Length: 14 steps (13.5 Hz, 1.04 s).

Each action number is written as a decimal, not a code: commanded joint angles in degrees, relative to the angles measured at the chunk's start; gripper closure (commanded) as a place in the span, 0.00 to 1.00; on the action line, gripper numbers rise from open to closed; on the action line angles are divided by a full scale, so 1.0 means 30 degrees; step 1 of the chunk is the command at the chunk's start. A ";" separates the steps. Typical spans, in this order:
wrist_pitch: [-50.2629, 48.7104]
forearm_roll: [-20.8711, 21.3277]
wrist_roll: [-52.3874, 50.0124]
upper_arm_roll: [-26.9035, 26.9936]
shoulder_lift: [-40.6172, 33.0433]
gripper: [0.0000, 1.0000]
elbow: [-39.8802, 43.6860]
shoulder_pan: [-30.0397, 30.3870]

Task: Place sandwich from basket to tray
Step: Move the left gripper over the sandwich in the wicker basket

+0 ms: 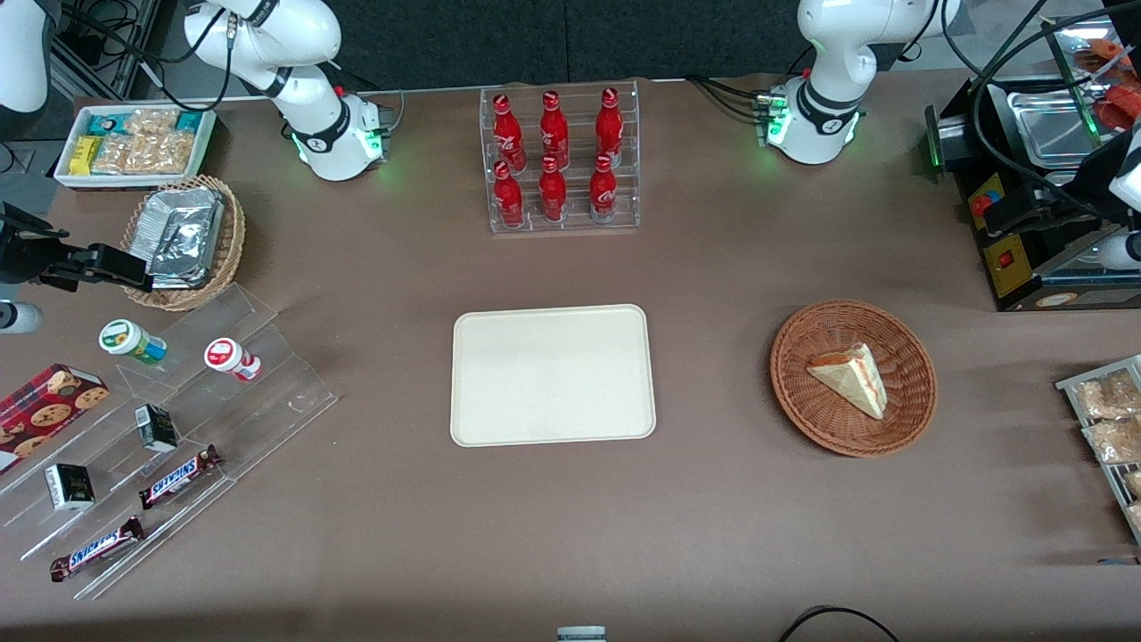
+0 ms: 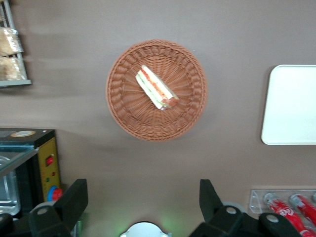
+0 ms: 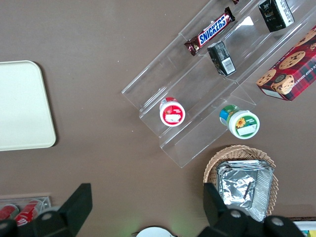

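Observation:
The sandwich is a pale triangular wedge with a red-orange and green stripe, lying in the round reddish-brown wicker basket. The cream-white tray lies flat beside the basket, toward the parked arm's end, with nothing on it. My left gripper hangs high over the black machine at the working arm's end, farther from the front camera than the basket. In the left wrist view the gripper is open and empty, well apart from the sandwich, the basket and the tray.
A clear rack of red bottles stands farther back than the tray. A black machine with a yellow panel sits near the basket. A rack of snack packets is at the working arm's end. Clear steps with snacks lie toward the parked arm's end.

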 commanded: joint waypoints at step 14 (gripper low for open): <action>1.0642 0.0693 -1.3270 -0.0151 0.1642 0.00 -0.8037 -0.0754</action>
